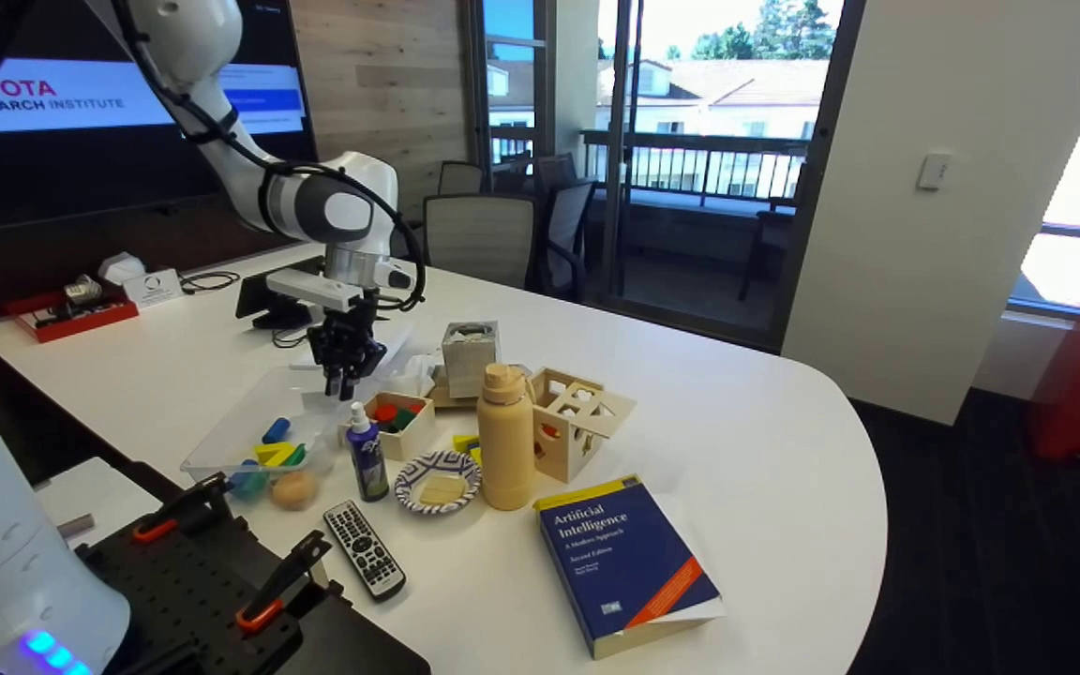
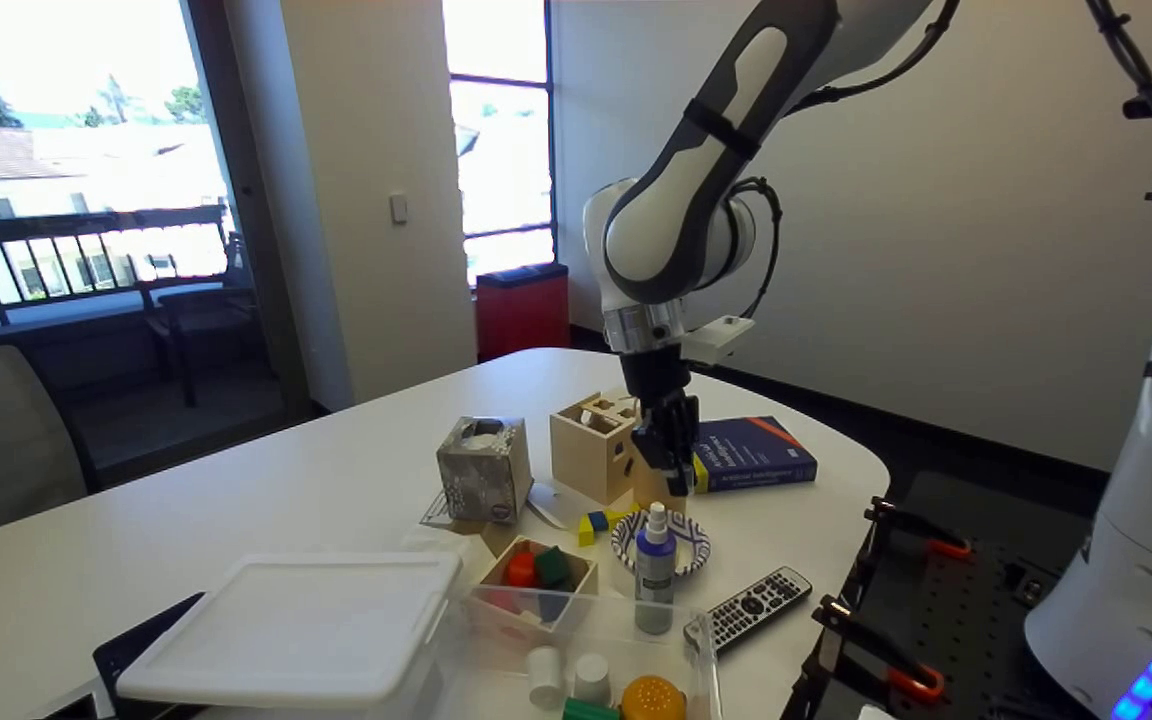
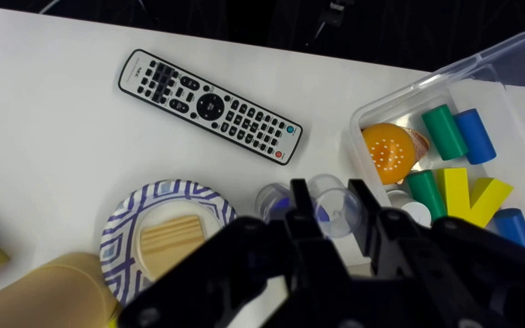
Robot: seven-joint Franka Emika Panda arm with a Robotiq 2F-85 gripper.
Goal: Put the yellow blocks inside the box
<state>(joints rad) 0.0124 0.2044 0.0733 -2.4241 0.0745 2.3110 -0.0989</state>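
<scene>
Clear tub [image 1: 235, 431]: eight o'clock from the fingers [image 3: 300, 196] in an exterior view; two yellow blocks [image 3: 455, 189] lie inside, so we take it for the box.
Fingers: parted, most likely grasping something.
Spray bottle [image 1: 370, 464]: five o'clock, upright, just by the fingers; we should rise clear, then travel sideways.
Wooden box [image 1: 415, 439]: four o'clock; possibly the box meant instead.
Loose yellow block [image 1: 465, 441]: also four o'clock, farther out on the worktop [image 1: 756, 450]; we judge it the next pick.
Flask [image 1: 507, 445]: between three and four o'clock, tall, near that block; we should descend straight, squeeze opposite sides, lift above every rim.
</scene>
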